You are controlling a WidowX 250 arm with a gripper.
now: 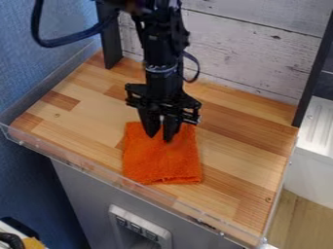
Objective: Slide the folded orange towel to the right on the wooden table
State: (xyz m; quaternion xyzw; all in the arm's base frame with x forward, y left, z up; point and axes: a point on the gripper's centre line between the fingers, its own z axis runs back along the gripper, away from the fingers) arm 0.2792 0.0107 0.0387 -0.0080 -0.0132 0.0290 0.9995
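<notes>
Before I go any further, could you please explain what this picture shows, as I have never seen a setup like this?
The picture comes from one fixed camera that looks down at a slant. The black machine is a robot arm, which enters from the top edge. At its lower end is a gripper, a simple two-fingered hand, with its fingers slightly apart.

Just below lies an orange cloth, roughly rectangular, on a wooden work surface. The fingertips are over the cloth's upper part; I cannot tell whether they touch it, and nothing is clearly held. Behind the surface stands a panel of whitish boards.
</notes>
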